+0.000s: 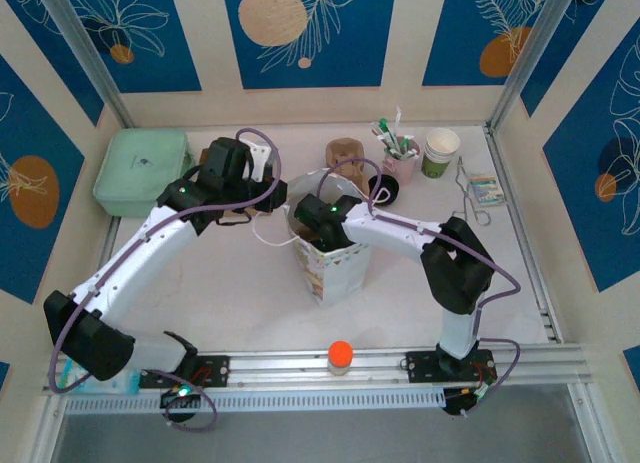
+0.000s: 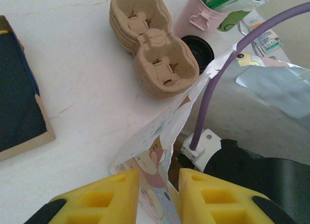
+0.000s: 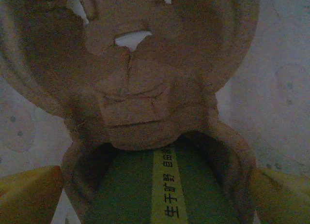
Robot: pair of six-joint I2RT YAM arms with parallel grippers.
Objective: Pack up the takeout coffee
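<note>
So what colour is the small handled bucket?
The bucket is pale pink; clearest in left wrist view.

One paper bag (image 1: pixel 338 273). One mint-green lidded box (image 1: pixel 140 171). One pink holder (image 1: pixel 403 167) of utensils, too bunched to count. One round black lid (image 1: pixel 385 191). One stack of pulp carriers (image 2: pixel 152 50) — several deep, exact number unclear — plus one single carrier (image 3: pixel 145 88). One stack of white-and-green cups (image 1: pixel 440 153). One orange-topped bottle (image 1: pixel 340 357). A few small packets (image 1: pixel 487 190).
</note>
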